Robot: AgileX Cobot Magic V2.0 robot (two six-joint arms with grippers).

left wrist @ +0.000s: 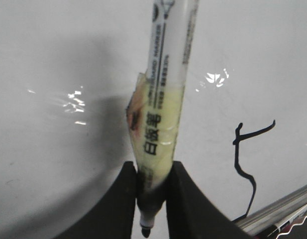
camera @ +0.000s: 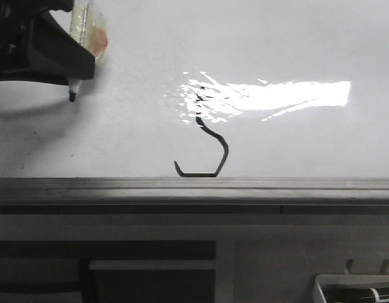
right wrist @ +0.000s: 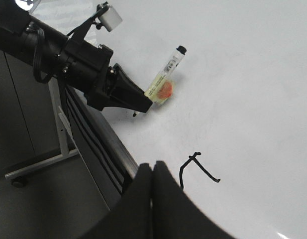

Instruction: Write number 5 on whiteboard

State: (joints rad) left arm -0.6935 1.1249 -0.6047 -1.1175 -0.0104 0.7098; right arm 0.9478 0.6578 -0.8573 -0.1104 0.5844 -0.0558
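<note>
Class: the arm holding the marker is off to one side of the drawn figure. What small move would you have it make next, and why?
Probably lift the left gripper further off the whiteboard and finish. The number 5 looks complete: top bar, stem, curved belly, flat bottom line. The marker tip is well away from the stroke, so nothing seems left to draw.

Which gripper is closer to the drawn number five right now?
Left. The right gripper hangs farther from the number 5; the left gripper, holding the marker, is closer.
</note>
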